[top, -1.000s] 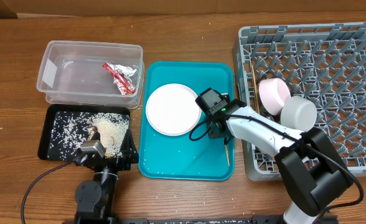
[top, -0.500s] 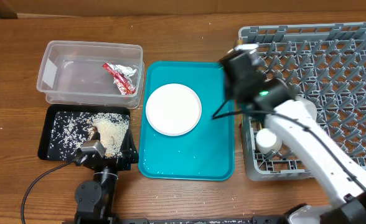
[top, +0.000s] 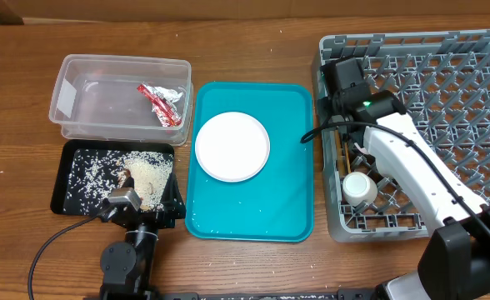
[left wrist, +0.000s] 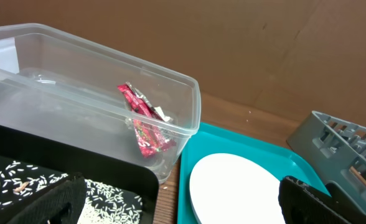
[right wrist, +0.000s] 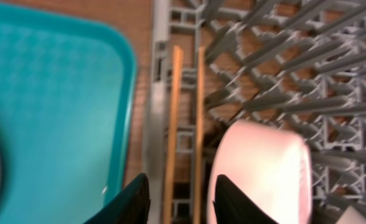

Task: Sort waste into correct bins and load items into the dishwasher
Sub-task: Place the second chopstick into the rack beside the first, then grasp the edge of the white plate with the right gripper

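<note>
two chopsticks (right wrist: 173,112) are lying flat in the left lane of the rack (right wrist: 160,37), likely so pegs keep them put; you're hovering the right gripper (right wrist: 183,199) above, jaws apart and empty, left gripper (left wrist: 183,202) gaping too.

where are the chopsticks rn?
Right wrist view: both chopsticks lie side by side inside the grey rack, along its left edge, between the teal tray and the pale pink bowl.
</note>
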Controlling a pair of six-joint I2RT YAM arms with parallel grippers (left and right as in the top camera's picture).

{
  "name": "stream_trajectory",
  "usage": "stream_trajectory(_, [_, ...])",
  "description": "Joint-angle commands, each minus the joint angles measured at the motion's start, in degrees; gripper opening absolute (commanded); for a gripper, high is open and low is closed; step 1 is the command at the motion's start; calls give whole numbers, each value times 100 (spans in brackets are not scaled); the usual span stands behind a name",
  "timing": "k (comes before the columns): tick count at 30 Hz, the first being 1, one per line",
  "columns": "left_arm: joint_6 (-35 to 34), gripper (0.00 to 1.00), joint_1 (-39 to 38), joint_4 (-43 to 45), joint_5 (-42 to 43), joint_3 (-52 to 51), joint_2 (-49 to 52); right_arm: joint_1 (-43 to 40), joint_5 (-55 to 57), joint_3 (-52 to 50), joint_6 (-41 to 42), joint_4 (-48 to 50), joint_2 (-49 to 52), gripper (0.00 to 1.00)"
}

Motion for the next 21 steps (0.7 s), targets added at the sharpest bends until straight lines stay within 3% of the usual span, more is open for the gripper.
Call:
stream_trajectory(1, [127,100,28,15,50,-28,-63,509,-654,249,507,-146,-345,40])
stream_trajectory(4, [129,100,28,15,52,-28,-63,835,-1106,247,1126,-146,-385,47])
stream_trajectory(7, [127,100,28,15,52,-28,-63,1128,-1478,120,2269,-61,-201,50])
stream_trajectory(11, [127,100,28,15,52,-28,-63,1290,-1504,-94,3014,313,216,51])
stream_trajectory(21, [127,100,28,15,52,-28,-63,1294,-1742,-98,3386,787,1438,51])
